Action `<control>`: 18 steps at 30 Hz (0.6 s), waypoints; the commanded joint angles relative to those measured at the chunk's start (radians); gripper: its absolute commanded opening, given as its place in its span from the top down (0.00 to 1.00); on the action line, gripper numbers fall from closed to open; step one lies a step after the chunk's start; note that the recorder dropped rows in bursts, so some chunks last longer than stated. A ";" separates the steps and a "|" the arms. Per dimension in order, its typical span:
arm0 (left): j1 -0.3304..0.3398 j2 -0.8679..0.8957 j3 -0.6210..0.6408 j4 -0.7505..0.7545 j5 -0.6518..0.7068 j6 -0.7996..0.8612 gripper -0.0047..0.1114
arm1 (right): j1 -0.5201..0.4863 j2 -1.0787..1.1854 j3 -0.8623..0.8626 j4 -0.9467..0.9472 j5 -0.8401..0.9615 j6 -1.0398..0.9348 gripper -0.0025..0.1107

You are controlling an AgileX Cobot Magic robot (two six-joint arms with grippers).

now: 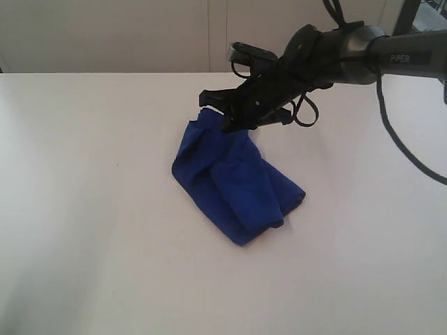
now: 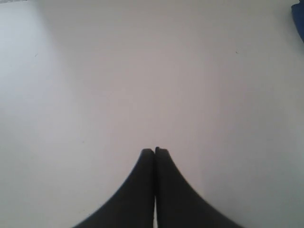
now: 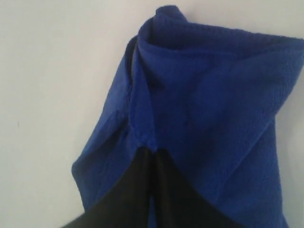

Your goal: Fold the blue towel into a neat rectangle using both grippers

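The blue towel [image 1: 234, 185] lies bunched and partly folded on the white table [image 1: 84, 209], with its far end raised off the surface. My right gripper [image 1: 225, 120] reaches in from the right on the arm lettered PIPER and is shut on that raised edge. In the right wrist view the fingertips [image 3: 154, 151] pinch a fold of the towel [image 3: 209, 95], which hangs in loose layers beyond them. My left gripper [image 2: 155, 150] is shut on nothing over bare table. It does not show in the exterior view. A sliver of the towel [image 2: 299, 14] shows at the left wrist view's corner.
Black cables [image 1: 398, 132] trail from the right arm over the table's right side. A pale wall [image 1: 140, 35] runs behind the table's far edge. Nothing else stands on the white surface.
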 commanded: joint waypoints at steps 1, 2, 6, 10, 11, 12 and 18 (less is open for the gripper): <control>0.002 -0.005 0.005 -0.011 0.002 0.000 0.96 | -0.002 0.002 -0.005 -0.036 0.033 -0.003 0.98; 0.002 -0.005 0.005 -0.011 0.002 0.000 0.96 | -0.002 0.007 -0.005 -0.036 0.029 -0.003 0.98; 0.002 -0.005 0.005 -0.011 0.002 0.000 0.96 | -0.002 0.018 -0.005 -0.036 0.022 -0.003 0.98; 0.002 -0.005 0.005 -0.011 0.002 0.000 0.96 | -0.002 0.017 -0.005 -0.039 0.007 -0.003 0.98; 0.002 -0.005 0.005 -0.011 0.002 0.000 0.96 | -0.002 0.017 -0.005 -0.039 0.006 -0.003 0.98; 0.002 -0.005 0.005 -0.011 0.002 0.000 0.96 | -0.002 0.017 -0.005 -0.039 0.003 -0.003 0.98; 0.002 -0.005 0.005 -0.011 0.002 0.000 0.96 | -0.002 0.017 -0.005 -0.039 0.003 -0.003 0.98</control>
